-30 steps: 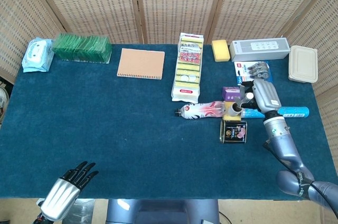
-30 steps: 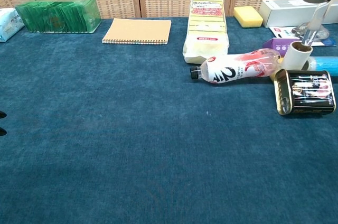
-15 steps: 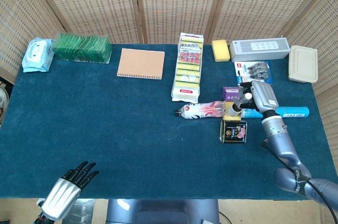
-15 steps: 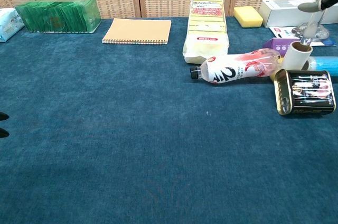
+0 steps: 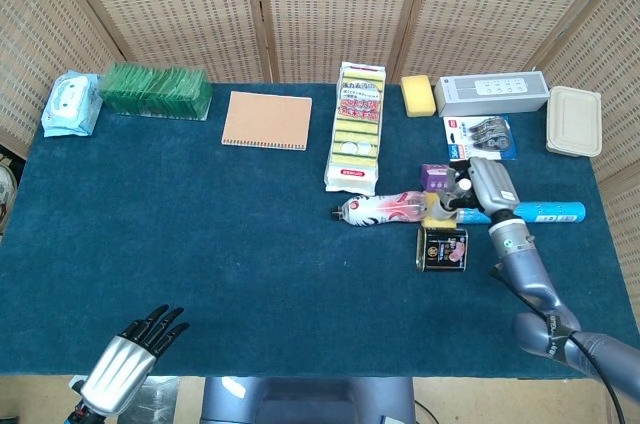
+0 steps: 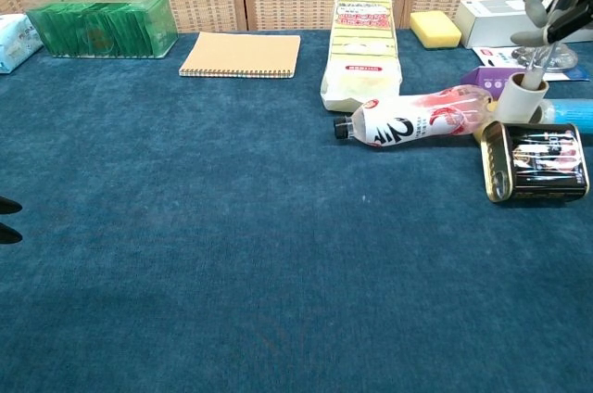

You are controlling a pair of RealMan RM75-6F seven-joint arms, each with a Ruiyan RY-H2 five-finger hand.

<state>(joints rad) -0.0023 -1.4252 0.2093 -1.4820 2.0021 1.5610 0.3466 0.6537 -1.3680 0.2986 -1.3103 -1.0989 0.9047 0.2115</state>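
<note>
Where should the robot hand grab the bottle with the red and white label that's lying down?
Probably around the middle of the bottle, coming from above. It lies on its side with its cap pointing left, and its far end sits close to the black can, so the middle is rounder and freer. The right hand is nearest.

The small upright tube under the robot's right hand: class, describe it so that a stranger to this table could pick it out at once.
Start at the long sponge pack in the table's middle and follow the pink-labelled bottle lying just below it to its right end. There the right hand hovers over a short cream tube. It alone stands upright, open-topped, just behind the dark tin.
</note>
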